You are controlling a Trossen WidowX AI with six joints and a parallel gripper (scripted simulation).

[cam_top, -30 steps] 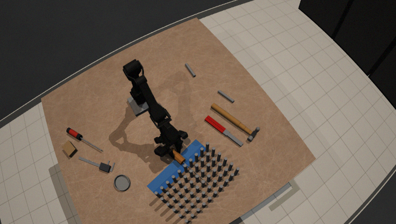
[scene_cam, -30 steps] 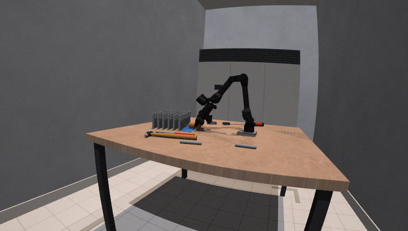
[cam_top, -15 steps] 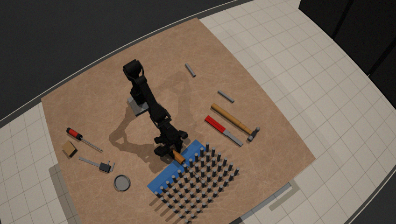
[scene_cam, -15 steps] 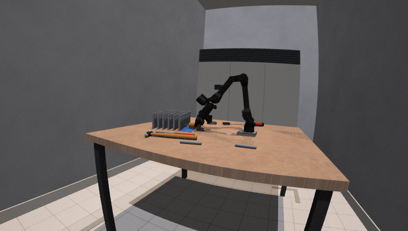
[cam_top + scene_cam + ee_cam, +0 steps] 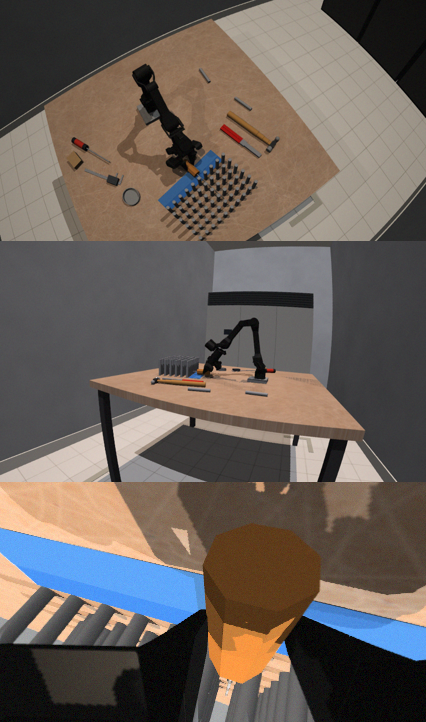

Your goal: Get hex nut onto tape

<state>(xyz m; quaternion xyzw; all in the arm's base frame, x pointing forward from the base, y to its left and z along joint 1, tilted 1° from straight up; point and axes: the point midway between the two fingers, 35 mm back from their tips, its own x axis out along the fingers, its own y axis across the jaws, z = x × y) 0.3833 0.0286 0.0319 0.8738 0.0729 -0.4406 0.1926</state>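
My gripper (image 5: 186, 163) is shut on the orange-brown handle of the hook pick (image 5: 192, 168), low over the blue strip of tape (image 5: 191, 178). The pick's thin shaft (image 5: 209, 184) runs in between the standing grey spacers (image 5: 213, 191). In the wrist view the handle (image 5: 255, 602) fills the middle between my black fingers, with the tape (image 5: 125, 582) behind it and spacers (image 5: 75, 619) at the lower left. A small light piece (image 5: 228, 685) shows below the handle; I cannot tell whether it is the hex nut. In the exterior view my gripper (image 5: 207, 368) sits beside the spacers (image 5: 178, 365), which stand upright.
A hammer (image 5: 252, 130), a red-handled blade (image 5: 240, 140) and two grey rods (image 5: 242, 103) (image 5: 204, 75) lie to the right and back. A screwdriver (image 5: 89, 149), a small block (image 5: 74, 159), a clamp-like tool (image 5: 106, 177) and a round dish (image 5: 131, 196) lie to the left.
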